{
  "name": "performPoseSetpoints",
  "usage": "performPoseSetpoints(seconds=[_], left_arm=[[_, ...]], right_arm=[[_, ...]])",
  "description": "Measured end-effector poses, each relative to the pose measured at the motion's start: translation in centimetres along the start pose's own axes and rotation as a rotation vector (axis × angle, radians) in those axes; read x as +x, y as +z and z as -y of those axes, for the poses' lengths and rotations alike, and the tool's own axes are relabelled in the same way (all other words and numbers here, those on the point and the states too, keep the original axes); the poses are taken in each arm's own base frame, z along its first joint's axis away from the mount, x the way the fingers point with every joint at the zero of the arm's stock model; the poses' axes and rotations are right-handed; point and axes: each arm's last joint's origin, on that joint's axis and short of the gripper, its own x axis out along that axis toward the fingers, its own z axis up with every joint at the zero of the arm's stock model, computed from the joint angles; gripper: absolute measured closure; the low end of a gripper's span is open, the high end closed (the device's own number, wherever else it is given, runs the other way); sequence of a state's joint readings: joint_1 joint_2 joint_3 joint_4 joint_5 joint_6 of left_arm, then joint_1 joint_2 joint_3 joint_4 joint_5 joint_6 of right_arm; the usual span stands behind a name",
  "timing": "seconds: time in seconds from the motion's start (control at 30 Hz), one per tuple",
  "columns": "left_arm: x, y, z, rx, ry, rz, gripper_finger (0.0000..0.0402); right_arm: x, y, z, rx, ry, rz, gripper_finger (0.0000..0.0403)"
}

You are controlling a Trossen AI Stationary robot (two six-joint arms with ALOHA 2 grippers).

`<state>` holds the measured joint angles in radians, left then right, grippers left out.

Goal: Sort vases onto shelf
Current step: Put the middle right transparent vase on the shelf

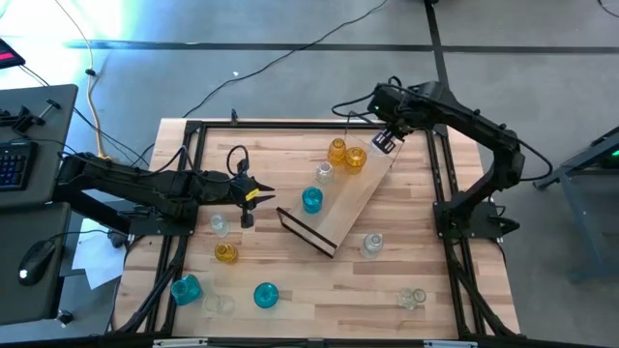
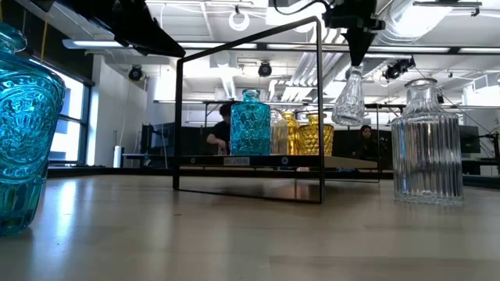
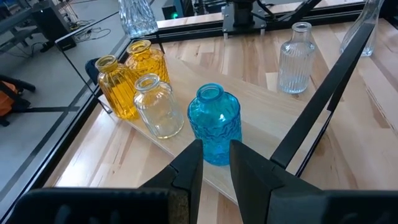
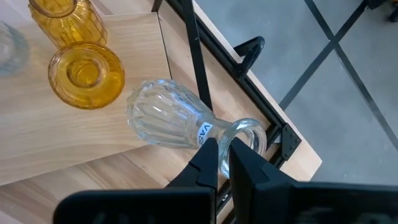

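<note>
Overhead, right claw point(image 1: 385, 142) hides its clear vase point(image 4: 168, 115), wrist view reveals grip

Grey floor point(image 1: 290, 68) is lying around the worktop point(image 1: 406, 261), with cables point(image 1: 290, 53) trailing across it. A desk point(image 1: 24, 145) with a keyboard point(image 1: 12, 164) and mouse point(image 1: 34, 256) is standing beside it. Ceiling lights point(image 2: 258, 9) are glowing above; daylight is coming through a window point(image 2: 74, 133).

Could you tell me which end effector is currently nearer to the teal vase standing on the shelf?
Left. The left end effector sits just in front of the teal vase on the shelf, empty. The right end effector is farther off at the shelf's far end, holding a clear vase.
</note>
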<state>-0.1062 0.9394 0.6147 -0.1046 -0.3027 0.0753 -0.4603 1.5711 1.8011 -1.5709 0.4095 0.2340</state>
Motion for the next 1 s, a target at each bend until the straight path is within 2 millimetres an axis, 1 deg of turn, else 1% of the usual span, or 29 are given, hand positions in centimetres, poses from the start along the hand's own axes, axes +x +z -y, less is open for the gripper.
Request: performPoseSetpoints(seconds=[0.27,0.4,0.6,0.77,1.0], left_arm=[[0.0,0.0,0.0,0.001,0.000,-0.004,0.0330],[0.0,0.0,0.0,0.000,0.000,-0.004,0.0330],[0.0,0.0,0.0,-0.002,0.000,-0.004,0.0330],[0.0,0.0,0.0,-0.002,0.000,-0.005,0.0330],[0.0,-0.1,0.0,0.000,-0.001,-0.007,0.0330]], right_arm=[[0.5,0.3,-0.6,-0.009,0.005,-0.018,0.0403],[1.4,0.9,-1.4,-0.026,0.029,-0.054,0.0403],[3.0,1.8,-2.6,-0.072,0.007,-0.099,0.0403],[3.5,2.0,-2.8,-0.088,-0.008,-0.110,0.0403],[3.5,2.0,-2.8,-0.088,-0.023,-0.104,0.0403]])
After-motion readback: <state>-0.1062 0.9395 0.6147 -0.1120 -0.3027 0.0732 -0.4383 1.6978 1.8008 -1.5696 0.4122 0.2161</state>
